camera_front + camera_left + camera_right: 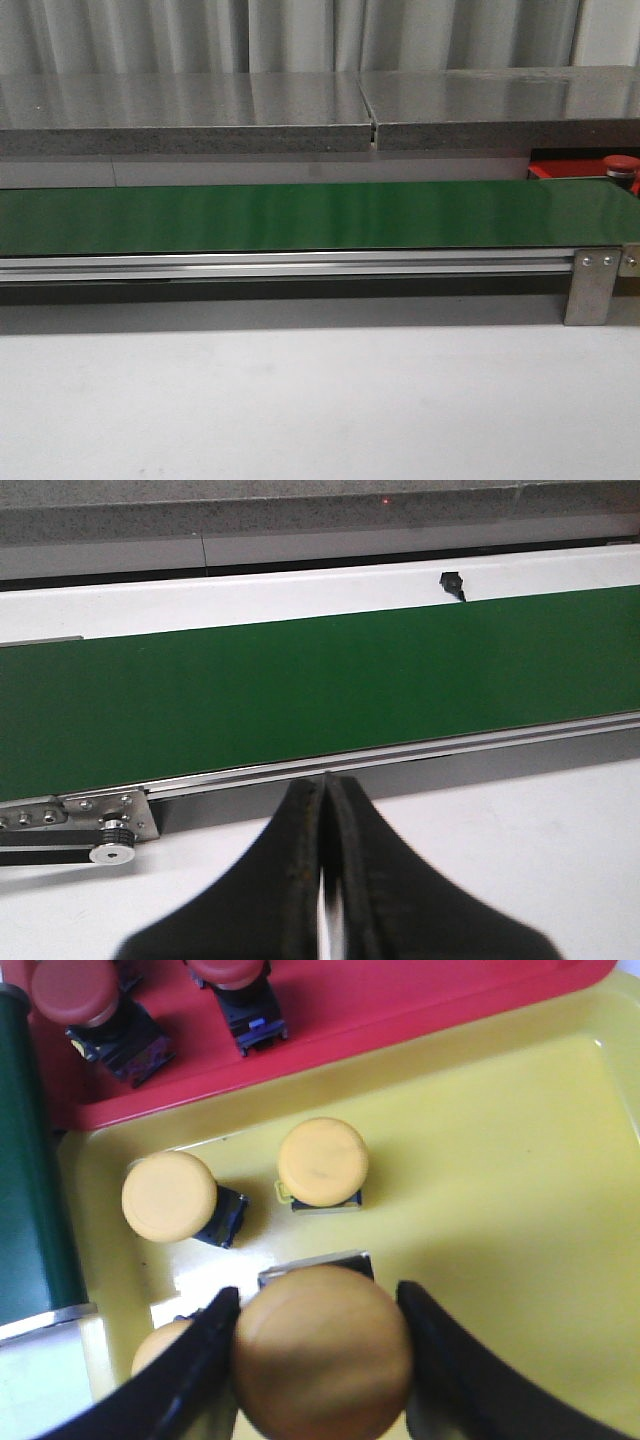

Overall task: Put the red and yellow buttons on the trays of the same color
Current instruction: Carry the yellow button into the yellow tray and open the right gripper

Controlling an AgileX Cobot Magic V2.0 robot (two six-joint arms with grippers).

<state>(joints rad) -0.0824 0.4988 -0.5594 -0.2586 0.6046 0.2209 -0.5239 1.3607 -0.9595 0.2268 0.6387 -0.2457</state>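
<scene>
Right gripper [320, 1360] is pinching a yellow button [322, 1352] over the yellow tray [520, 1220], lower middle of frame, not dropped yet. Three more yellow buttons [322, 1162] already sit there; upper left, the red tray [400, 1010] holds two red buttons [75, 988]. Left gripper [325, 870] has its fingers pressed together, empty, and the belt [300, 215] looks bare, so probably nearly done.

The front view faces forward, low over the table [320, 410] at the belt [300, 218], which the left wrist view shares closer from the near side, while the right wrist view looks steeply down, close over the trays [520, 1160].
</scene>
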